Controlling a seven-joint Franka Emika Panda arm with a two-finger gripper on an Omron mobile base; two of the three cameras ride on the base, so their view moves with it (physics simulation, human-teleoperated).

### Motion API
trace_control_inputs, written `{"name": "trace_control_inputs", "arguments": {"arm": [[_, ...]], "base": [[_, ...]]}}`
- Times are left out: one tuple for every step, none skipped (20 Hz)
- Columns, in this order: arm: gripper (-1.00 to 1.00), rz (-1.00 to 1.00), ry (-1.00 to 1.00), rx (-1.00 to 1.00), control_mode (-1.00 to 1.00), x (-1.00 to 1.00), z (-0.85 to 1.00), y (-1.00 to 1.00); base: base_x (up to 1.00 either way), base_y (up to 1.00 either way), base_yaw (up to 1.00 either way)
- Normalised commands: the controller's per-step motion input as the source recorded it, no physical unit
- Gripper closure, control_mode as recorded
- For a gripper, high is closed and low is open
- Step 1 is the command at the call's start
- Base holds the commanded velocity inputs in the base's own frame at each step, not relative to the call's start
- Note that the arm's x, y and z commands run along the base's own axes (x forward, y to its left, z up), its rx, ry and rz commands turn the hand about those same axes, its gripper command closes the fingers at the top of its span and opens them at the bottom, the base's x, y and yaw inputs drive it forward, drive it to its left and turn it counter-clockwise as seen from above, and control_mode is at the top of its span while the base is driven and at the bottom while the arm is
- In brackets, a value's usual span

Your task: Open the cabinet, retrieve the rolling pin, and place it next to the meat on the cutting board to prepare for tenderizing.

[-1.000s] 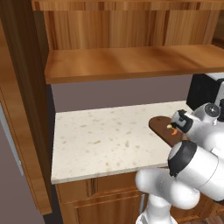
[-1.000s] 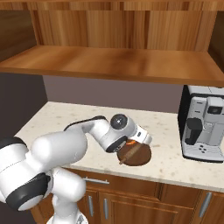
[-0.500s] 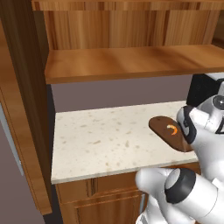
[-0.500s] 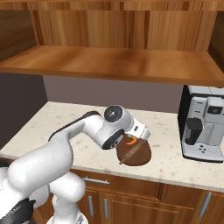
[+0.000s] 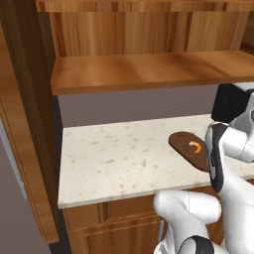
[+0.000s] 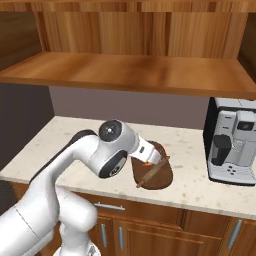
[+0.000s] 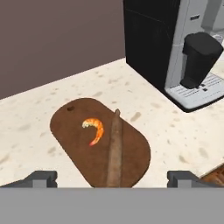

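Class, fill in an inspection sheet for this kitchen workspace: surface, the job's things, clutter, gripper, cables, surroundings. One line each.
Surface: speckled cream countertop.
Job's things: rolling pin lies on the cutting board, beside the meat, not touching it; cabinet open, shelf bare.
Clutter: nothing seen.
Gripper: gripper open, above the near end of the board, holding nothing.
Cables: nothing seen.
Surroundings: coffee machine on the counter to the board's right; grey wall behind; lower cabinets shut.
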Motion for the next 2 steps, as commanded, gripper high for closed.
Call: {"name": "trace_control_inputs", "arguments": {"arm": [[-1.00,-0.02,0.00,0.00,-1.00,-0.69,0.27,0.35],[-1.00,-0.02,0.00,0.00,-1.00,-0.70,0.24,0.35]], "base": [[0.00,0.00,0.00],[0.00,0.00,0.00]]}}
